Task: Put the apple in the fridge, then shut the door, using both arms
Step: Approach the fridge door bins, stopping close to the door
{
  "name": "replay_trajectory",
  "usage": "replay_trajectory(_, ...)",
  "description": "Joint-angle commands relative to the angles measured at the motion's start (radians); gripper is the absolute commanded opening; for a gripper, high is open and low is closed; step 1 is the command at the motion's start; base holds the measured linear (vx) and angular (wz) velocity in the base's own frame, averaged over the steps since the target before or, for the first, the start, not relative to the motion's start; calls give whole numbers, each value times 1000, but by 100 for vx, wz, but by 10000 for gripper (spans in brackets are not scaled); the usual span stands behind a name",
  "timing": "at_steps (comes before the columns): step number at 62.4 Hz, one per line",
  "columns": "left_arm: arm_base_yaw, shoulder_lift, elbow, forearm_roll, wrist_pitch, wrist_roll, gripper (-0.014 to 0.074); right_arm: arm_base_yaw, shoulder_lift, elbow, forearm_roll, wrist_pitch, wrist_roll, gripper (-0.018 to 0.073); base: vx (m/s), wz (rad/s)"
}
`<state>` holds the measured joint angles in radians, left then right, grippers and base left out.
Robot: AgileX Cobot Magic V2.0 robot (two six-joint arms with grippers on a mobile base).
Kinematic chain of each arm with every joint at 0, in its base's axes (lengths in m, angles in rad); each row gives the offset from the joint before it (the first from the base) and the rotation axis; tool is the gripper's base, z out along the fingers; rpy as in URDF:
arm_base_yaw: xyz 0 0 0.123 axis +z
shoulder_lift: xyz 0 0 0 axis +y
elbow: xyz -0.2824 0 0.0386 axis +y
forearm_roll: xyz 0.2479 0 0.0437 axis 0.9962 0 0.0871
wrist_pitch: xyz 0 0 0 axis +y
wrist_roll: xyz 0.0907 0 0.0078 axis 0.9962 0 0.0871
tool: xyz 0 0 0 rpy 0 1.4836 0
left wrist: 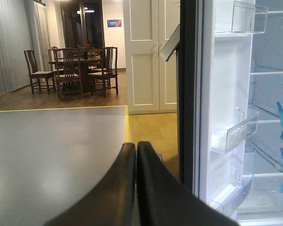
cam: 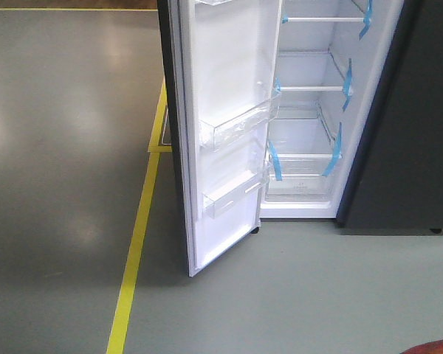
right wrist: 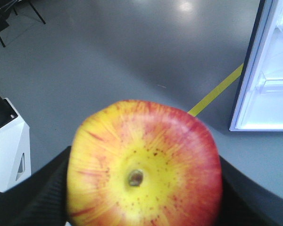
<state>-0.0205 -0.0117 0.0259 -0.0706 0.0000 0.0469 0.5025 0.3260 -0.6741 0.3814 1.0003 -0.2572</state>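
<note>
Apple [right wrist: 144,165]: pinched in right tool [right wrist: 144,188], over floor [right wrist: 108,56], well apart from fridge [cam: 310,110], held for shelving. Door [cam: 229,110]: wide open. Left tool [left wrist: 136,147]: pressed together, empty, near the door, presumably free to shut it.

door [cam: 225,88] open at left (bins [cam: 238,124] jutting), fridge [cam: 304,70] front unblocked

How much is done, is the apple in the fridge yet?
Not yet. Done: the fridge's tall white-lined door stands open, and the black right tool grips the shiny red-and-yellow round apple. In hand: the apple is out over the grey floor, away from the tall dark grey fridge. Left: set it on a shelf, then shut the door; the black left tool is shut and empty.
</note>
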Motion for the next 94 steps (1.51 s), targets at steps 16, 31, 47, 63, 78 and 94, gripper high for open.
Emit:
replay_trajectory(16,1,-15,21,-3,-73,-3,-6,0,11,-27,25,-74,-4,395,14,1)
replay_trajectory(31,1,-15,21,-3,-73,-3,-6,0,11,-27,25,-74,-4,395,13,1)
replay_trajectory(47,1,-15,21,-3,-73,-3,-6,0,11,-27,25,-74,-4,395,13,0)
replay_trajectory(63,1,-15,21,-3,-73,-3,-6,0,11,-27,25,-74,-4,395,13,-1)
replay_trajectory(78,1,-15,21,-3,-73,-3,-6,0,11,-27,25,-74,-4,395,14,-1)
replay_trajectory(94,1,-15,21,-3,-73,-3,-6,0,11,-27,25,-74,-4,395,14,1)
